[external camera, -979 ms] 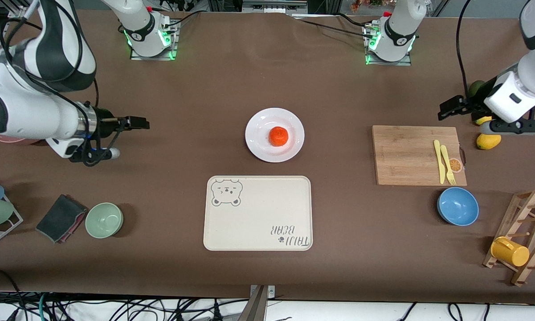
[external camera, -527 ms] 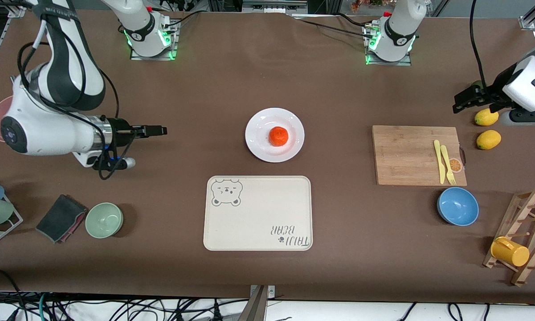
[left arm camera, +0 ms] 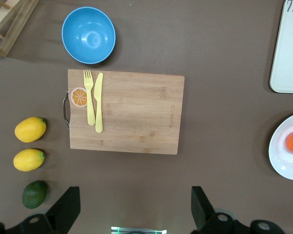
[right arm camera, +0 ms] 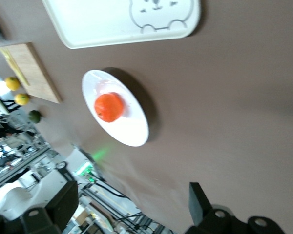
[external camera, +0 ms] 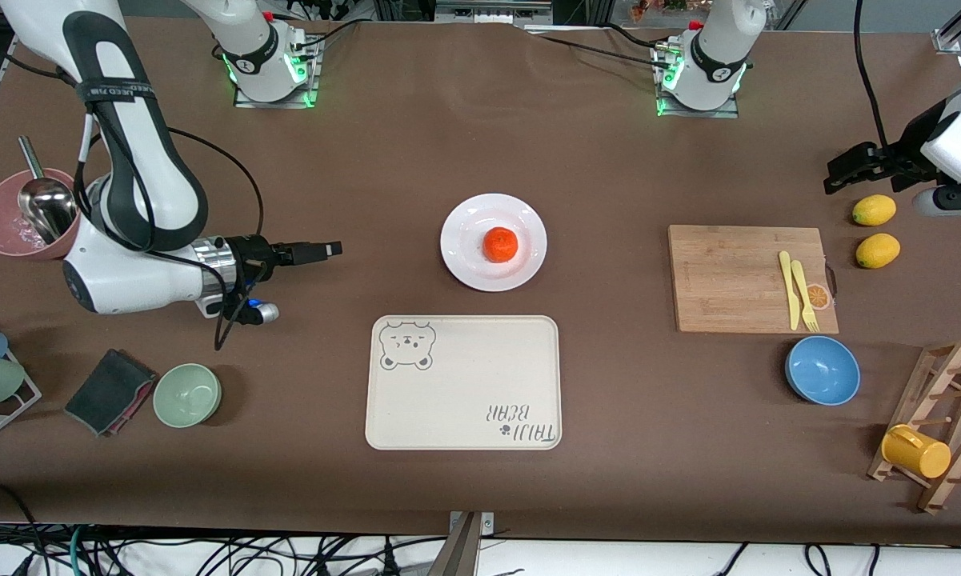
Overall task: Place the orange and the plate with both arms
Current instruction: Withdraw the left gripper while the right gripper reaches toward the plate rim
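Two pincers hang above the brown worktop [external camera: 608, 496], both with fingers spread wide and nothing between them. The right pincer [external camera: 330, 250] points sideways over bare worktop between the right arm's end and the round glossy white plate [external camera: 468, 264], well apart from it. The left pincer [external camera: 844, 166] is up over the left arm's end of the worktop, near two yellow lemons [external camera: 874, 210].

The small round red-orange orange [external camera: 499, 244] sits on the white plate, roughly at its middle, and the plate lies near the middle of the worktop. In the right wrist view the orange [right arm camera: 109, 107] shows on the plate [right arm camera: 129, 129] with the spread fingers [right arm camera: 201, 202] at the picture's edge. Nearer the front camera than the plate lies a cream rectangular tray with a bear print [external camera: 464, 416], apart from the plate.

Toward the left arm's end lies a rectangular bamboo cutting board [external camera: 728, 280] carrying a yellow plastic knife and fork [external camera: 797, 290], and a blue bowl [external camera: 822, 370] sits nearer the camera than the board. In the left wrist view a dark green fruit [left arm camera: 34, 194] lies just beside the lemons.
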